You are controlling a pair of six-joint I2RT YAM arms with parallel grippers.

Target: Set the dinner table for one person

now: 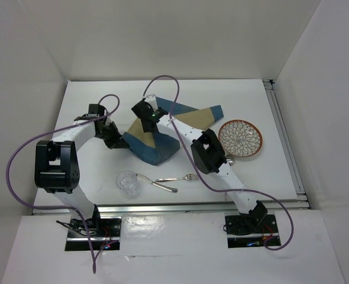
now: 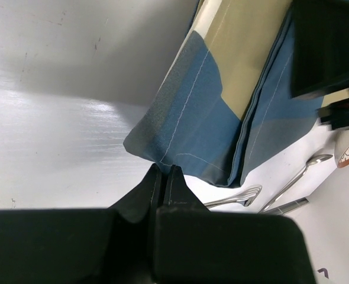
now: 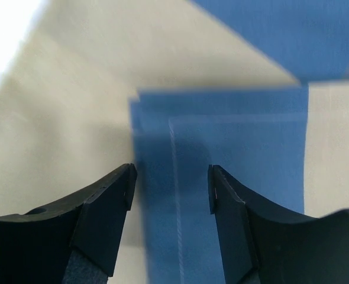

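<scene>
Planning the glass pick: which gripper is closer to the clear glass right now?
Left. The left gripper, shut on the placemat, sits just beyond the glass; the right gripper hovers open over the placemat, farther back and right.

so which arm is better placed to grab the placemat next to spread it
Right: the right gripper has jaws open directly over the placemat, while the left gripper is shut on its corner.

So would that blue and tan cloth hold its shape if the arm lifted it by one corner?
Probably not. The placemat lies bunched in folds with layers doubled over, so it looks floppy and would likely sag and drape. It seems thin and light, so a push would probably wrinkle it rather than slide it across the table.
</scene>
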